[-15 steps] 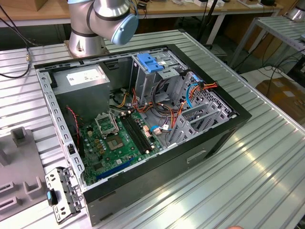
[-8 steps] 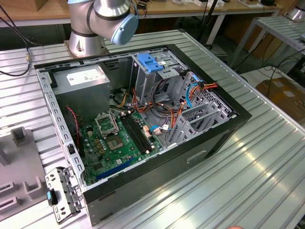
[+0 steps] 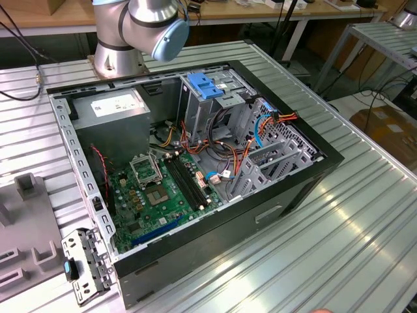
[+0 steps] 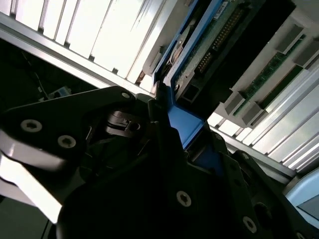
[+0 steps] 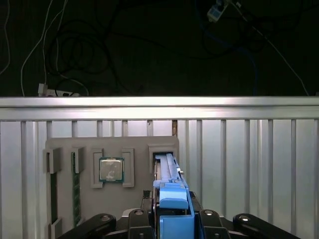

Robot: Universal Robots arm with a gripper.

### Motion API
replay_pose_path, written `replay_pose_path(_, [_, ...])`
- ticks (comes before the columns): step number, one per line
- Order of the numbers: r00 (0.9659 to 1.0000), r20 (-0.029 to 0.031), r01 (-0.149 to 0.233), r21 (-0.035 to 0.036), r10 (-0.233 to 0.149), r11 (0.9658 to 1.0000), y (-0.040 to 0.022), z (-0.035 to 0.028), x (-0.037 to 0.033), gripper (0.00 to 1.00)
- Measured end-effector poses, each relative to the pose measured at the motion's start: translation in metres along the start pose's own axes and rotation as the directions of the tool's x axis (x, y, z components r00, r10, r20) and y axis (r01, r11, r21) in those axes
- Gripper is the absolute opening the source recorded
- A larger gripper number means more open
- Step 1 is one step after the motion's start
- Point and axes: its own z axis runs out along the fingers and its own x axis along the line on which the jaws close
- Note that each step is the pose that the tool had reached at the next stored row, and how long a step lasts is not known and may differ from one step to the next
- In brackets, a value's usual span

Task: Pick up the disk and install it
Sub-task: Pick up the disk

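First wrist view shows you the gripper (image 5: 173,211) clamped on the disk (image 5: 167,169) (blue rail). It hangs edgewise above the grey tray (image 5: 137,144).

A ribbed aluminium counter (image 3: 365,215), brightly lit; a wooden bench (image 3: 39,16) stands behind, and cables (image 5: 75,55) trail across the dark floor (image 5: 164,74).
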Motion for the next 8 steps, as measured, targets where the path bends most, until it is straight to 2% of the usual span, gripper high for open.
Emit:
replay_pose_path(2, [1.0,-0.0026,0.0,0.0001,0.0,1.0,0.0,-0.0038,-0.0001,0.37])
replay_pose_path(8, [1.0,-0.0046,0.0,0.0002,0.0,1.0,0.0,-0.0039,-0.0001,0.37])
